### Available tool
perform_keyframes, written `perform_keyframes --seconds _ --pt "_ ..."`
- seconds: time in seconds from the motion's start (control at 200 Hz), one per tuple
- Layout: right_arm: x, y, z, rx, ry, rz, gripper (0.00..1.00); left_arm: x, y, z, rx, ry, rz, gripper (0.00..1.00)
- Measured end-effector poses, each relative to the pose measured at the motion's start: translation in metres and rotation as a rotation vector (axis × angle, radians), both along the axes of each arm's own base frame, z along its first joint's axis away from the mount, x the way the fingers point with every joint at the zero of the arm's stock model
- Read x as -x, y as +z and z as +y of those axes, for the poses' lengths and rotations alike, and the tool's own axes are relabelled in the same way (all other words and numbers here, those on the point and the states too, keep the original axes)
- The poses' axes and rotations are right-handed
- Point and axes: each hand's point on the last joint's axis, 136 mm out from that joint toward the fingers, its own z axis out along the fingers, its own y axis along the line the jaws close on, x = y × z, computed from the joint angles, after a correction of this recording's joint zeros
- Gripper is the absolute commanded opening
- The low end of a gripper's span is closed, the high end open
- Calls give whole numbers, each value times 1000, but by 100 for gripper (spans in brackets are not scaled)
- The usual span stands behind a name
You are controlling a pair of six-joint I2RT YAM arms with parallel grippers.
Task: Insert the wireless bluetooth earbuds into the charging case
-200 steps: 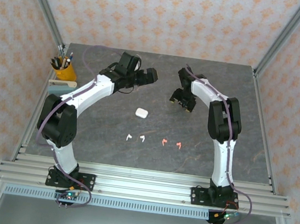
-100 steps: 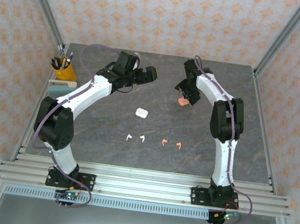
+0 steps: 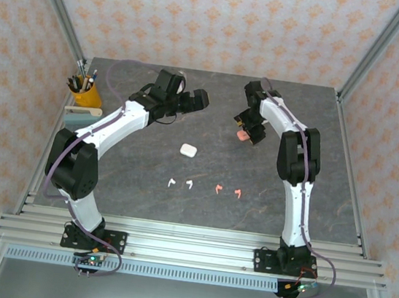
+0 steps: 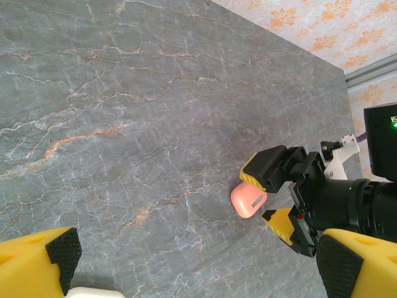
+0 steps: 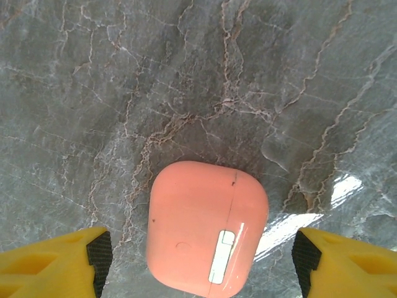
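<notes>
Top: earbuds (image 3: 189,184) in a row on table (image 3: 135,188), 6 o'clock of white case (image 3: 188,149). Right pincer (image 3: 245,134) open, straddling pink case (image 3: 243,135).
Left wrist: left pincer (image 4: 198,257) wide open.
Right wrist: pink case between fingers (image 5: 74,261), gaps both sides.

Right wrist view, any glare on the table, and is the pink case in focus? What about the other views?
Right wrist view: a white glare patch on the table just right of the pink case, which is sharp, seam visible. Left wrist view: no glare, marble veins crisp. Top external view: even light, no hard shadows.
</notes>
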Motion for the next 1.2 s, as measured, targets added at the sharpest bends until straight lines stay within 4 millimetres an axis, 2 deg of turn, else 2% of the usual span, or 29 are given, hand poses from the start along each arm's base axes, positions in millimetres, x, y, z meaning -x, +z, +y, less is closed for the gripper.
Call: perform_keyframes --seconds 0.3,0.425,0.57,0.716,1.021,1.201 --pt "-4 -14 2 8 -7 41 76 -1 2 -1 4 0 -10 100" --pt "-6 -11 2 9 2 40 73 -1 2 -1 4 0 -10 100" --pt "-5 -14 2 18 25 53 64 -1 2 -1 4 0 -10 100" --pt "-2 -15 0 30 46 65 60 -1 2 -1 4 0 -10 100" --pt "1 -15 -1 42 108 66 40 -1 2 -1 1 -2 -11 100" --pt "15 -14 -6 50 141 54 33 -1 4 0 -1 -5 -15 100"
